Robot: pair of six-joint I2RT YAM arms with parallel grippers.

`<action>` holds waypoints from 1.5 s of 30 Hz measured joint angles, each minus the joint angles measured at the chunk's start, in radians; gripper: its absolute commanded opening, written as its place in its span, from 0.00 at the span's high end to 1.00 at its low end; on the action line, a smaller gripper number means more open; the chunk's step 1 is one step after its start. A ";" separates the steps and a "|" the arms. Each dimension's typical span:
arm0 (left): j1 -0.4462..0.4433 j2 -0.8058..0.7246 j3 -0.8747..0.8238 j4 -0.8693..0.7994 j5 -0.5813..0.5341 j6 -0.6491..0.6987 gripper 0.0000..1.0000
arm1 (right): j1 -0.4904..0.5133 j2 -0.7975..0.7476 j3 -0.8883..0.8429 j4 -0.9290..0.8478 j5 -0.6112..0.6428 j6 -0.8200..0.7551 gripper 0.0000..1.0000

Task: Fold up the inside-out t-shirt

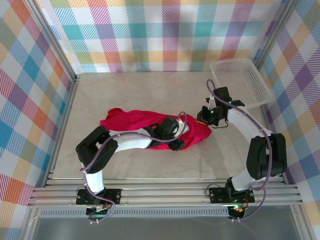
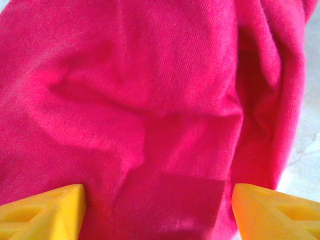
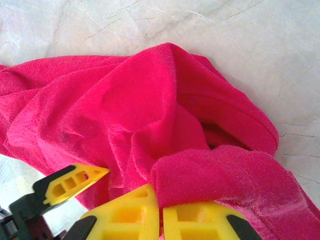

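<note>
– Inside-out t-shirt (image 1: 131, 120), where is it lying?
– Bunched in a long crimson heap across the middle of the table (image 1: 125, 165), with both arms reaching to its right half.
– And the left gripper (image 2: 158, 190)?
– Its fingers are spread wide, close over the cloth. Whether they touch it I cannot tell.
– The right gripper (image 3: 159, 200)?
– Pressed together, pinching a rolled fold at the shirt's right end. The fabric bulges over its tips.

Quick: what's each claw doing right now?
Left claw: open above the shirt, holding nothing.
Right claw: closed, seemingly pinching the shirt's edge.
</note>
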 measured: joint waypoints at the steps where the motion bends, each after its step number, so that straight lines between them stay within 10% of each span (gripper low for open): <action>1: -0.001 0.019 0.023 -0.010 -0.006 0.012 0.34 | -0.002 -0.002 0.000 0.000 0.000 0.000 1.00; 4: -0.001 0.058 0.072 -0.045 -0.017 0.031 1.00 | -0.010 -0.008 0.000 -0.001 0.000 -0.001 1.00; 16: 0.100 0.007 0.330 -0.441 -0.085 -0.018 1.00 | -0.032 -0.007 -0.003 -0.038 0.116 -0.057 1.00; 23: 0.160 -0.196 0.306 -0.439 0.076 -0.116 1.00 | 0.017 0.048 -0.029 0.006 0.136 -0.051 1.00; 30: 0.239 -0.195 0.126 -0.384 0.172 -0.276 1.00 | 0.056 0.103 0.008 -0.014 0.202 -0.029 0.59; 45: 0.250 -0.189 0.076 -0.269 0.204 -0.449 1.00 | 0.350 -0.101 -0.037 0.017 0.198 0.044 0.72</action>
